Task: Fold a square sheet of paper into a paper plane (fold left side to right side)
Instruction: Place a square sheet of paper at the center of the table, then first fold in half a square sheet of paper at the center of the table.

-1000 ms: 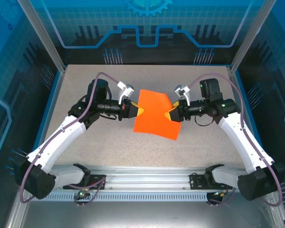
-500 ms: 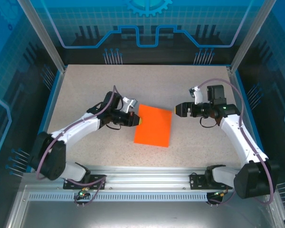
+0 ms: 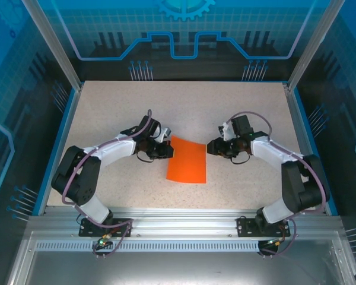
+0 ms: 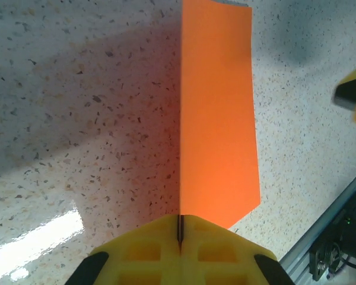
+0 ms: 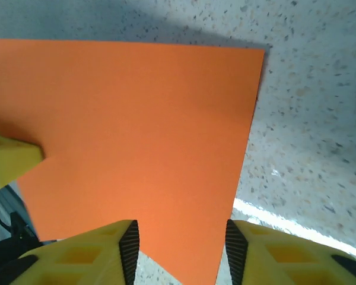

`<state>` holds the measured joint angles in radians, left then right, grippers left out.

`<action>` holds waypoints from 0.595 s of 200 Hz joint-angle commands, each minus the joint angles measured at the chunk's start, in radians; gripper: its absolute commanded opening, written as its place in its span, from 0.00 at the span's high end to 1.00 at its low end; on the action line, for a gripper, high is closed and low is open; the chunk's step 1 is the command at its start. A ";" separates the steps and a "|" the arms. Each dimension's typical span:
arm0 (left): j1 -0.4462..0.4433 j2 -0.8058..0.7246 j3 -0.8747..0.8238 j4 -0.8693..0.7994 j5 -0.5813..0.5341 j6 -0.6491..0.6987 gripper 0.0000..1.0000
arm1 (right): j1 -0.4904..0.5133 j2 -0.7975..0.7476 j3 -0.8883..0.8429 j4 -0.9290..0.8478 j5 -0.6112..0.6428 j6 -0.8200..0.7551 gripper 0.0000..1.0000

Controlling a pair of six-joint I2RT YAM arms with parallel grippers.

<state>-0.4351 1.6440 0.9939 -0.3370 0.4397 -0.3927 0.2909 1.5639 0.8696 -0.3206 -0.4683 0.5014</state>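
Paper [image 3: 187, 161] is at the centre of the counter [image 3: 118, 113], still one unfolded sheet with no crease showing.

Left fingers [image 4: 184, 231] are clamped flat on it. They meet with only a thin slit, and the paper's edge runs straight into that slit. From above, the grip sits at about 10 o'clock on the sheet, on its left edge. That's the right edge to hold, since the fold takes left over to right.

In the left wrist view the sheet has a soft shadow on the counter beside it. My guess is the held side is lifted a bit and not lying flat, but I can't confirm it from above.

Right fingers [image 3: 211, 146] are at about 2 o'clock on the sheet, just off its right edge near the far corner. In the right wrist view they stand clearly apart. The paper's near corner is in the gap between them and nothing is pinched, so they are holding nothing. I read this as a staging position: low and close, ready to pin the right side or take the incoming edge so the sheet doesn't slide when the left side swings over.

Progress: early. The first fold is set up but not made.

Risks as I see them:
- The paper is thin and held at a single point, so it can sag or twist in the swing.
- The free right edge can skate on the smooth counter if it isn't held down.
- The edges need to line up before any crease is pressed.
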 commanded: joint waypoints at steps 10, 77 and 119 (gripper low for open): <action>-0.005 0.028 0.049 -0.069 -0.019 -0.004 0.96 | 0.042 0.103 0.054 0.058 0.069 0.053 0.60; -0.005 0.051 0.049 -0.007 0.059 -0.056 0.80 | 0.075 0.238 0.097 0.030 0.079 0.039 0.65; -0.006 0.064 0.040 0.078 0.131 -0.118 0.61 | 0.076 0.263 0.100 -0.003 0.084 0.025 0.67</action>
<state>-0.4351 1.6878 1.0206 -0.3161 0.4953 -0.4637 0.3553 1.7924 0.9527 -0.2909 -0.3969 0.5419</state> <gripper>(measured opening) 0.368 0.329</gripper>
